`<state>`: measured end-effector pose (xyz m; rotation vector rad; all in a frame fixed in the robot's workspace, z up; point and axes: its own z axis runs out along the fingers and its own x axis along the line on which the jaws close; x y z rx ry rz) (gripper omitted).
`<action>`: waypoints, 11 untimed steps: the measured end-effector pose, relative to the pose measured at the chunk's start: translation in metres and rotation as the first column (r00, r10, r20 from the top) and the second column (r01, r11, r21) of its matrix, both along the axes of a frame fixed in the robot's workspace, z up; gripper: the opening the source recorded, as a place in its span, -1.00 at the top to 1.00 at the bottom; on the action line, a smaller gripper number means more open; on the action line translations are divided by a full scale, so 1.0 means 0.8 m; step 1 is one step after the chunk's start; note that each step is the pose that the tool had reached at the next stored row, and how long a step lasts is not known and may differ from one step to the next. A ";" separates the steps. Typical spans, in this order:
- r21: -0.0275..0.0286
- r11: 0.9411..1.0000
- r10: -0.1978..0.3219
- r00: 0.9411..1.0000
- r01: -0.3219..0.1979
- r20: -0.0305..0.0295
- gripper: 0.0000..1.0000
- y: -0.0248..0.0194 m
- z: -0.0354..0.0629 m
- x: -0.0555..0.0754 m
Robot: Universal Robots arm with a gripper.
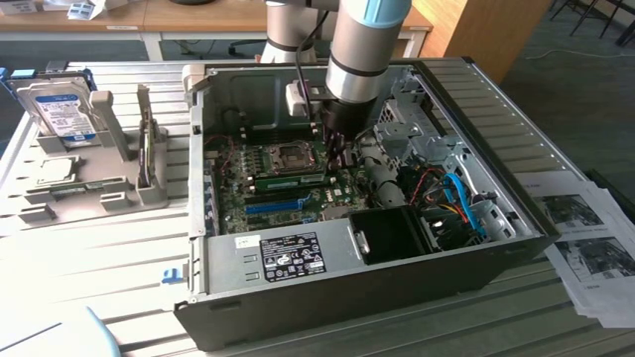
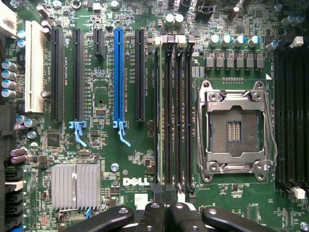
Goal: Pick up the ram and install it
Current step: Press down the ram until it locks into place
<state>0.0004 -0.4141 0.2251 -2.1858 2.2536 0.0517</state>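
**Robot arm poised over open computer, fingers pressed together above memory slots**

The gripper (image 2: 166,212) hangs with its black fingers (image 2: 153,218) pressed together and nothing pinched between them, directly over the motherboard (image 2: 130,159) of an open desktop computer. In the wrist view the fingertips sit at the end of a bank of long black memory slots (image 2: 176,116), and a thin green edge runs along the slot on the side toward the blue slot. That edge is the ram (image 1: 291,179), which in the exterior view lies seated in the board as a long green stick just below the processor socket (image 1: 294,155), beside and slightly toward the exterior view's left of the gripper (image 1: 337,141).

Next to the memory slots, the silver-framed processor socket stands uncovered, its contact field bare. On the other side, a blue expansion slot (image 2: 119,77) runs between black ones, with a finned silver heatsink (image 2: 76,186) near the board's printed maker's logo.

The silver and blue arm (image 1: 362,44) reaches down into the computer case (image 1: 328,297), which lies on its side on a slatted table (image 1: 100,253). Well apart, toward the exterior view's left, a grey holder (image 1: 109,190) carries an upright hard drive (image 1: 62,111). Printed sheets (image 1: 590,245) lie on the exterior view's right.
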 end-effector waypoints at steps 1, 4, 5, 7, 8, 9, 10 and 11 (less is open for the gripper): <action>0.000 1.000 0.000 1.000 0.000 0.000 0.81 0.0000 0.000 0.000; 0.000 1.000 0.000 1.000 0.000 0.000 0.81 0.0000 0.000 0.000; 0.000 1.000 0.000 1.000 0.000 0.000 0.81 0.0000 0.000 0.000; 0.000 1.000 0.000 1.000 0.000 0.000 0.81 0.0000 0.000 0.000; 0.000 1.000 0.000 1.000 0.000 0.000 0.81 0.0000 0.000 0.000; 0.000 1.000 0.000 1.000 0.000 0.000 0.81 0.0000 -0.001 0.000; 0.000 1.000 0.000 1.000 0.000 0.000 0.81 0.0000 -0.001 0.000; 0.000 1.000 0.000 1.000 0.000 0.000 0.81 0.0000 -0.001 0.000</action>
